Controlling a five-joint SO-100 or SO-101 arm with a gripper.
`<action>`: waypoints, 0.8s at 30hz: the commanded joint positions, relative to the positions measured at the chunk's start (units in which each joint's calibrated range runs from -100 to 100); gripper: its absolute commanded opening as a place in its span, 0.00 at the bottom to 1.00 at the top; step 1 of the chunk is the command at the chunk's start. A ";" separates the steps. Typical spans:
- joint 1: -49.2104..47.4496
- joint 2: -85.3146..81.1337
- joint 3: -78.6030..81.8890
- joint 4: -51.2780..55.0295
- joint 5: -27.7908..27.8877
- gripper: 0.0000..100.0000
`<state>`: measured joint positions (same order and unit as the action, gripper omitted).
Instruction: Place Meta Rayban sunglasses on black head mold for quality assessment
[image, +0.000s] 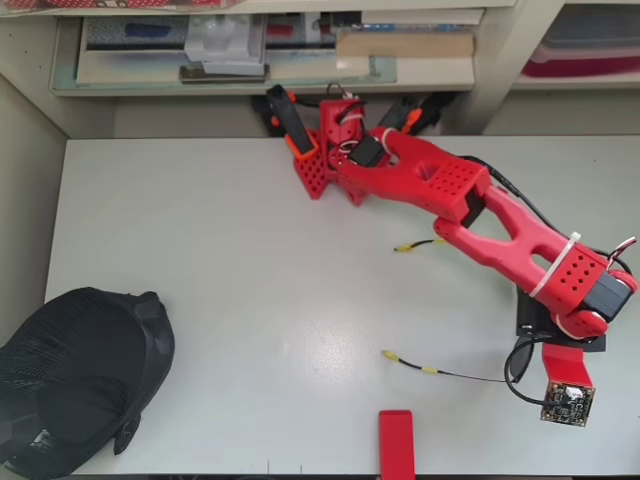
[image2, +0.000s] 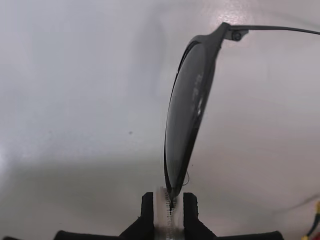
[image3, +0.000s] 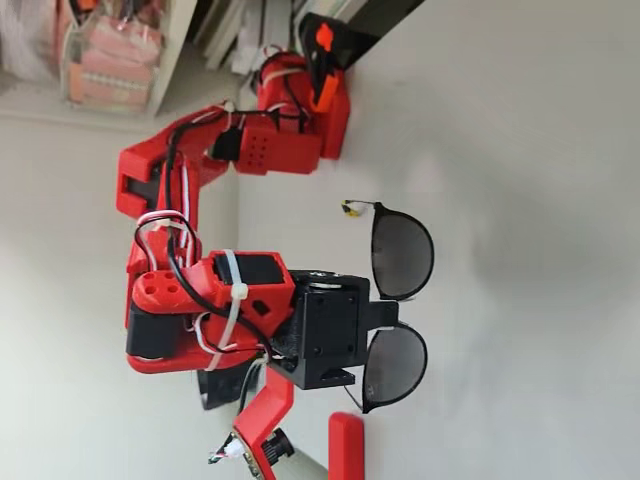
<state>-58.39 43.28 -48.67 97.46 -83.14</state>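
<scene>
Red gripper (image2: 170, 210) pinches the sunglasses (image2: 187, 115) by the bridge; carrying them level to the head mold (image: 75, 380) seems wise.

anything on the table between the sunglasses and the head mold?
Nothing. In the overhead view the table is bare between the sunglasses at right and the head mold at lower left; the red block sits below that line.

A hobby workshop or small lab is suggested: a red 3D-printed robot arm (image: 470, 205) is mounted on a plain white table (image: 250, 270), and cluttered beige shelves (image: 270, 50) are seen behind that table.
</scene>
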 joint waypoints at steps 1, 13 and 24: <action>2.33 -20.80 8.81 2.45 2.90 0.00; 4.45 -32.35 24.92 2.45 4.44 0.00; 12.12 -45.43 38.66 2.45 10.45 0.00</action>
<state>-51.32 10.00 -13.04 97.46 -77.21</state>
